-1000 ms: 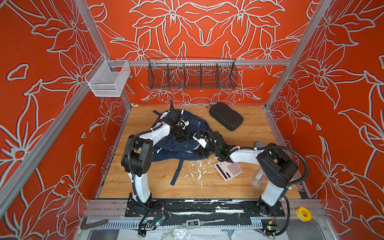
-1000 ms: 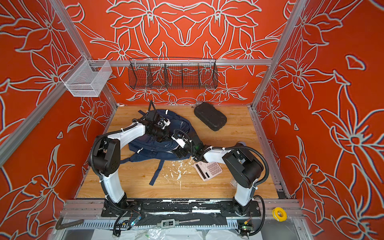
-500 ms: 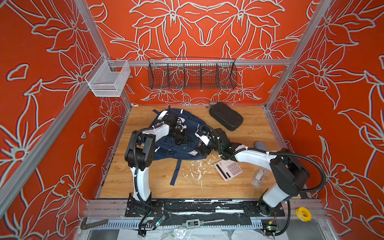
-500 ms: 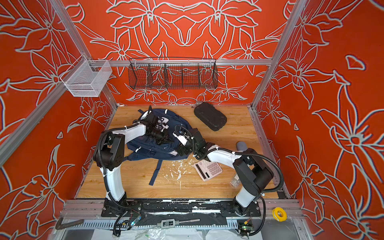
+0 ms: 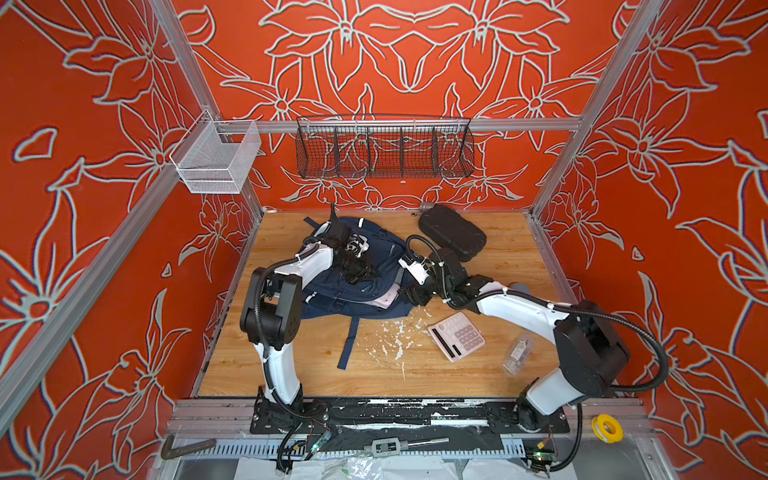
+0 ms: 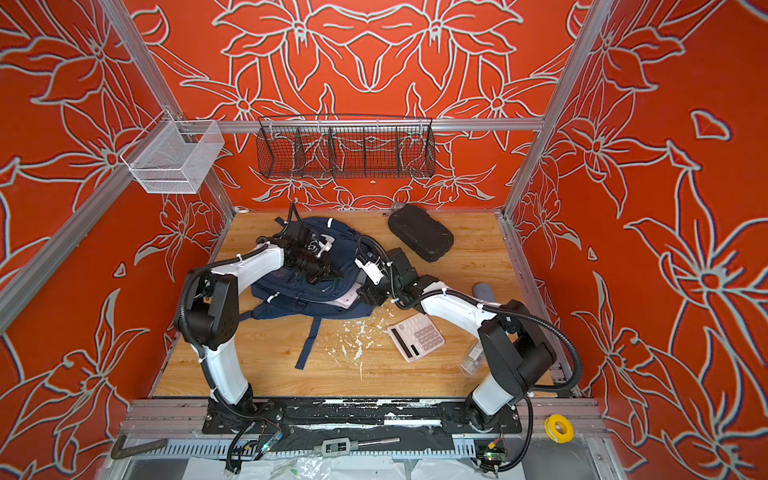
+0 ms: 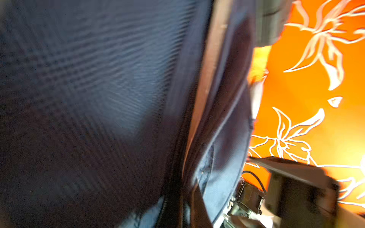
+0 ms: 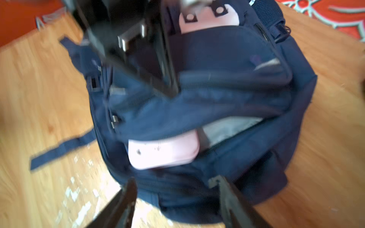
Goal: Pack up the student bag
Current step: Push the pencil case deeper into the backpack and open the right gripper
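The student bag [image 8: 237, 79] is lying toward the back of the worktop [image 5: 519, 266], with a pink flat case [image 8: 162, 152] sitting half inside its mouth. The left gripper [image 8: 170, 91] is clamping its jaws on the flap. The right gripper [image 8: 173, 182] is hanging with jaws apart, and probably needs to nudge the case deeper.

Overhead stereo pair, wrist views near student bag [image 8: 217, 102]

A robot test cell, lab-style; aluminium frame [image 5: 519, 123] boxing it in, printed orange floral walls [image 5: 395, 50] on three sides; a wooden tabletop [image 5: 511, 266] inside; left arm [image 5: 278, 365] and right arm [image 5: 552, 390] bolted to a black base plate [image 5: 395, 412] along the tabletop's front edge; black wire basket [image 5: 384, 145] hung at the back; bare circuit board [image 5: 318, 441] out front.
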`<state>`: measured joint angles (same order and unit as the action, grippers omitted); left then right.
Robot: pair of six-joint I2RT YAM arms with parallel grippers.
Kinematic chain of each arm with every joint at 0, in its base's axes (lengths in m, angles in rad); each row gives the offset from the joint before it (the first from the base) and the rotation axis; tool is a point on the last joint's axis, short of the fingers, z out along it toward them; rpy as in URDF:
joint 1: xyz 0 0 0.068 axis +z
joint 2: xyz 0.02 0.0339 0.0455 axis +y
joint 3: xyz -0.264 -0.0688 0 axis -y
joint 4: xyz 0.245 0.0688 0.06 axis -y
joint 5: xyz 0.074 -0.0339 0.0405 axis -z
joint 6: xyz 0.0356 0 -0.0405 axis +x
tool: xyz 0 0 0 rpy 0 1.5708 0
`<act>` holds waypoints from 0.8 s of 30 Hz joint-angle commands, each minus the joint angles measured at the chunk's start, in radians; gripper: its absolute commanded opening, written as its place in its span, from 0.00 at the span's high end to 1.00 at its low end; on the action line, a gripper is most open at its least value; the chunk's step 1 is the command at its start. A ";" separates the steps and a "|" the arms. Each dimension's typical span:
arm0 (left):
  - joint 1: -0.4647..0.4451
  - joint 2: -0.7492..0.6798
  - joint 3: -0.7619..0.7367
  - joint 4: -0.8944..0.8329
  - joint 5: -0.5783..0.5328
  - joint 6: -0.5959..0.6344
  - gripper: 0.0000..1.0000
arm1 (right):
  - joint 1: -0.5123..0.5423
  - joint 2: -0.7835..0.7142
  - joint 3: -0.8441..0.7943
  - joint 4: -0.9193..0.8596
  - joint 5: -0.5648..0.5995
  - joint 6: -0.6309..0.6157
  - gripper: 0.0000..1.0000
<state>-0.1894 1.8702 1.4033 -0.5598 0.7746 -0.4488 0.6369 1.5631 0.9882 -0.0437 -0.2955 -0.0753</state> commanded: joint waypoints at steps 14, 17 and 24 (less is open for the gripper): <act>0.002 -0.185 0.185 -0.064 -0.011 0.038 1.00 | 0.024 0.081 0.073 -0.101 0.092 0.077 0.91; 0.002 -0.187 0.173 -0.060 -0.005 0.038 1.00 | 0.020 0.027 0.044 -0.090 0.154 0.090 0.91; 0.002 -0.192 0.185 -0.050 0.010 0.029 1.00 | 0.001 0.029 0.043 -0.200 0.326 0.153 0.92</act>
<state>-0.1837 1.7290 1.5688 -0.6277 0.7383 -0.4305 0.6476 1.5967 1.0424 -0.1909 -0.0669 0.0254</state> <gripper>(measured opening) 0.063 0.083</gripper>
